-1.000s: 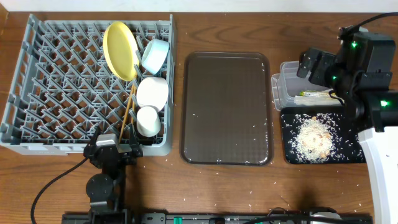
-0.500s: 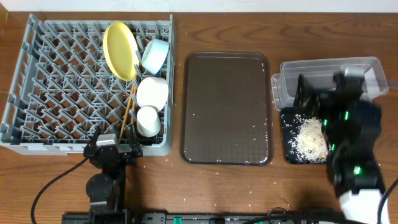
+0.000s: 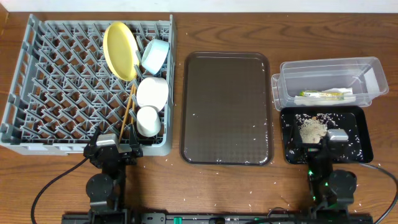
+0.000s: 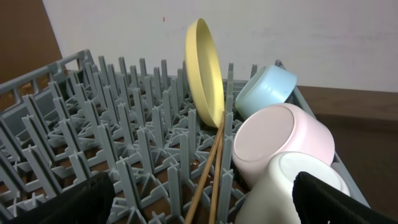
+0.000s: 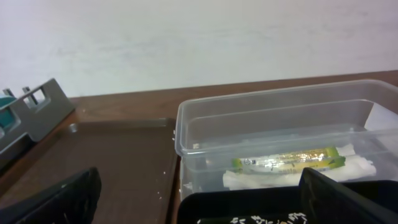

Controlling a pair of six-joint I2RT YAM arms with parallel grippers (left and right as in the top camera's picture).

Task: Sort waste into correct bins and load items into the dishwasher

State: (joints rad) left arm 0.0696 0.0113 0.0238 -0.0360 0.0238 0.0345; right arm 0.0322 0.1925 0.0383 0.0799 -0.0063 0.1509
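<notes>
The grey dish rack [image 3: 62, 87] holds the yellow plate [image 3: 119, 50] on edge, the light blue bowl [image 3: 154, 56], the white bowl [image 3: 152, 92], the small white cup [image 3: 148, 121] and the wooden chopsticks [image 3: 127, 112]. The clear tub [image 3: 328, 70] holds the white wrapper [image 3: 323, 98] and the green-and-yellow packet [image 3: 320, 94]. The black tray [image 3: 360, 127] holds rice scraps [image 3: 313, 129]. My left gripper [image 3: 113, 149] is open at the rack's front edge, facing the cup [image 4: 292, 186] and chopsticks [image 4: 211, 168]. My right gripper [image 3: 323, 144] is open at the black tray's front edge, facing the tub [image 5: 280, 124].
A dark brown serving tray [image 3: 227, 106] lies between the rack and the bins, with a few rice grains on it. Loose grains lie on the wooden table in front of it. The back wall stands behind the rack and tub.
The right arm swept from above the clear tub down toward the front and is still moving at the black tray's front edge, uncovering both bins. The left arm has not moved.
</notes>
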